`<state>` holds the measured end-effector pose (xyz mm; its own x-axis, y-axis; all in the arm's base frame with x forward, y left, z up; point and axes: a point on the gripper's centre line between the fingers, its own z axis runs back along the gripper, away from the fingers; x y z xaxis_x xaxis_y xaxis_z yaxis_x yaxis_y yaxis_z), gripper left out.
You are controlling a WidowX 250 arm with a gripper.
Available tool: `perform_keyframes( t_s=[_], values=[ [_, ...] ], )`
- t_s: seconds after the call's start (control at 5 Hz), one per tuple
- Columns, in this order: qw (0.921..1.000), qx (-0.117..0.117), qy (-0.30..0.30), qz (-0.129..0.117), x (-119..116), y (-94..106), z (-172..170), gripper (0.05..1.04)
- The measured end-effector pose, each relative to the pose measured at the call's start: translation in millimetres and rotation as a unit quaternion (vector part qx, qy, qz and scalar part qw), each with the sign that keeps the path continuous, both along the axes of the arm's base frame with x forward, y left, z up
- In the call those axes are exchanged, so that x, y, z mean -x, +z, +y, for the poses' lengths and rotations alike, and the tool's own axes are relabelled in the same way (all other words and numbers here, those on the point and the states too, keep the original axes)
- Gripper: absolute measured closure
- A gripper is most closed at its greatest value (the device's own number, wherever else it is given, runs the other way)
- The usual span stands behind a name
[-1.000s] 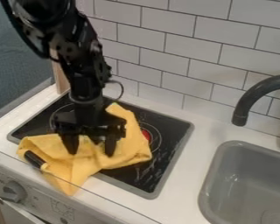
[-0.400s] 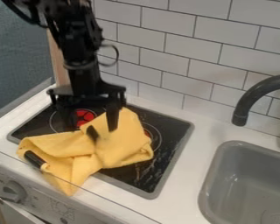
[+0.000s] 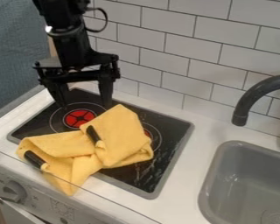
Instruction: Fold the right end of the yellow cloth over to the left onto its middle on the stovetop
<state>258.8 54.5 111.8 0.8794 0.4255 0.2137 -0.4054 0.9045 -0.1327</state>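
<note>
Glossy black arm (image 3: 72, 47); 1 thin, looped dark cable (image 3: 106, 18); black hand (image 3: 84, 105) with 2 tapered fingers (image 3: 105, 89).

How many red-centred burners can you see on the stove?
2. One burner is just below the pincer in view, its red centre exposed; the second peeks out at the right edge of the yellow cloth. The cloth may hide more.

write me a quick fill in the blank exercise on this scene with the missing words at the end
The cloth on the cooktop is coloured ____. The gripper hangs over the cooktop with its two fingers spread ____. In the picture, the sink lies to the ____ of the cooktop.

Missing words: yellow; apart; right.
</note>
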Motion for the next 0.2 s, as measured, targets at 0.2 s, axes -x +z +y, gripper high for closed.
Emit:
perform_keyframes(
  t_s=[0.2],
  values=[
    [1.0000,0.001,0.002,-0.001,0.0,0.4,0.2,0.084]
  ],
)
